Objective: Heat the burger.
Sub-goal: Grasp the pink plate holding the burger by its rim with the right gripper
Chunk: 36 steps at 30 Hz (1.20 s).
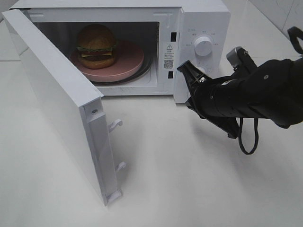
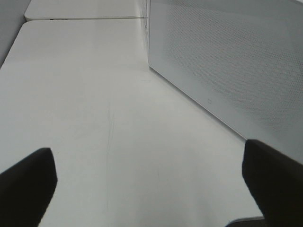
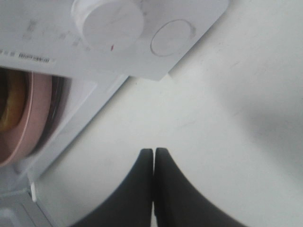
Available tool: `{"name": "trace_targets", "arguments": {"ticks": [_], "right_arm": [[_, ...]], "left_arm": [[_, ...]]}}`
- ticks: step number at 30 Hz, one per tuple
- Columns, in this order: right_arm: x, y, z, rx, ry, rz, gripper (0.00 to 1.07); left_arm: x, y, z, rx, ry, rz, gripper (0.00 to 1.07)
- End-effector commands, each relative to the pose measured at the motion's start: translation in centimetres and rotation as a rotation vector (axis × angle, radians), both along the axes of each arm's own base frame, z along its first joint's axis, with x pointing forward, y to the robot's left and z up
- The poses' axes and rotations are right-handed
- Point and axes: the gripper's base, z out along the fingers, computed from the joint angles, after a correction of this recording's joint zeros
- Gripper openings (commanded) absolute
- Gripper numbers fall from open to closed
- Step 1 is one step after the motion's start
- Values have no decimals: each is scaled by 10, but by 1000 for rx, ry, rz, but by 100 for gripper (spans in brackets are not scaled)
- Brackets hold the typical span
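- Two steps are judged left: the door (image 1: 57, 94) is to be shut and the dial (image 1: 203, 46) is to be turned.
- At the left, the door is seen swung wide open, with its latch hooks (image 1: 116, 124) exposed.
- Inside the microwave (image 1: 203, 14), the burger (image 1: 97, 45) is set upright on the pink plate (image 1: 130, 64), toward the cavity's left. Loading is judged done.
- To the right of the cavity, the dial is touched by neither gripper. Whether any time is set cannot be told.
- The left gripper (image 2: 147, 163) is spread wide and nothing is held. Only bare table (image 2: 94, 118) is seen between its fingers, with a white perforated panel (image 2: 227, 61) near on one side. It is not seen in the high view.
- The right gripper (image 1: 182, 67) is closed tight, tips pressed together, and nothing is held. It is placed in front of the control panel, below the dial and near the cavity's right edge. No contact is shown: in the wrist view, table is seen between the tips and the microwave.
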Motion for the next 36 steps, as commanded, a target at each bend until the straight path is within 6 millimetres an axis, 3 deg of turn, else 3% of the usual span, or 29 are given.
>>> {"name": "trace_targets", "arguments": {"ticks": [1,12,17,32,36], "right_arm": [[-9,3,8,-98,8,212,1],[-30,8,17,-278,8,644,2],[-37,8,20,-328,15,751,3],[-67,-12,45,-617,15,1151,4],[-77,-17,53,-706,-31,1343,4]], "left_arm": [[-1,0,0,0,-4,-1,100],[-1,0,0,0,-4,-1,100],[-1,0,0,0,-4,-1,100],[-1,0,0,0,-4,-1,100],[-1,0,0,0,-4,-1,100]]}}
